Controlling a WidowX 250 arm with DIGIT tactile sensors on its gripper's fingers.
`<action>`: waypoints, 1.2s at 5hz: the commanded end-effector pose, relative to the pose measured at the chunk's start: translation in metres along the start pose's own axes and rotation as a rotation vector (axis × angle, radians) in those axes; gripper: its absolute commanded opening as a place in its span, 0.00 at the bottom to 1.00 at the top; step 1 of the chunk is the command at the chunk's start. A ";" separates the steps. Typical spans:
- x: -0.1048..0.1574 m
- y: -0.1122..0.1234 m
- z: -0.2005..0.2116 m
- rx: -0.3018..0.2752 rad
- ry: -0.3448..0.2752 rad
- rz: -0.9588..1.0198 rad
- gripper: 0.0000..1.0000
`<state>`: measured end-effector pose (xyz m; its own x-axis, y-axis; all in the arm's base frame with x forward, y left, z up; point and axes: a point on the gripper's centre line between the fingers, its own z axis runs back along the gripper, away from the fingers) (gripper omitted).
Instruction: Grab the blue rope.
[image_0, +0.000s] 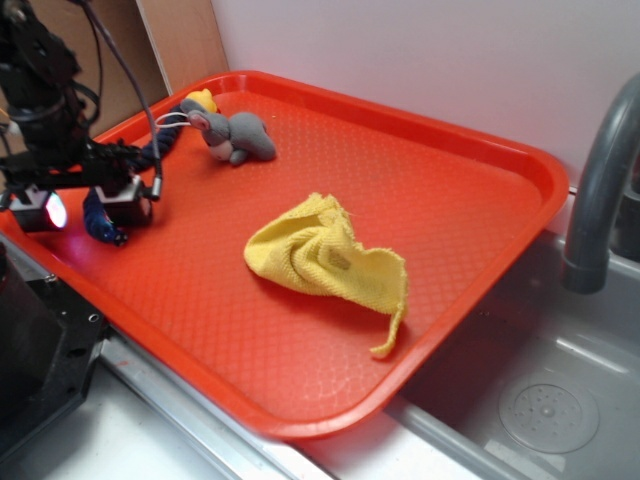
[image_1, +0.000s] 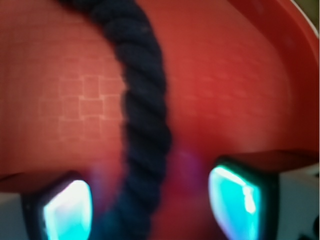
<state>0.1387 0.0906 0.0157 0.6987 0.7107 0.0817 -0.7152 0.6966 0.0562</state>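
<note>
The blue rope (image_0: 103, 228) is a thick, dark navy twisted cord lying near the left edge of the red tray (image_0: 450, 200); only its middle part is hidden behind the gripper. In the wrist view the blue rope (image_1: 145, 115) runs from the top down between my fingers. My gripper (image_0: 88, 212) is low over it, just above the tray. The gripper (image_1: 152, 200) is open and straddles the cord. Red tray shows on both sides between the cord and the glowing fingertips (image_1: 235, 195), with the wider gap on the right.
A crumpled yellow cloth (image_0: 320, 260) lies mid-tray. A grey plush mouse (image_0: 240, 138) sits at the tray's far left corner beside a small yellow object (image_0: 203, 99). A grey faucet (image_0: 600, 190) and sink (image_0: 540, 400) are to the right. A white wall is behind.
</note>
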 end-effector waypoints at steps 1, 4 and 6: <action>-0.028 0.012 -0.013 0.018 0.023 -0.042 0.00; -0.013 -0.070 0.102 -0.044 0.007 -0.661 0.00; -0.014 -0.081 0.201 0.109 -0.060 -0.712 0.00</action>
<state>0.1907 0.0002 0.1940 0.9970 0.0768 -0.0123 -0.0723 0.9736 0.2167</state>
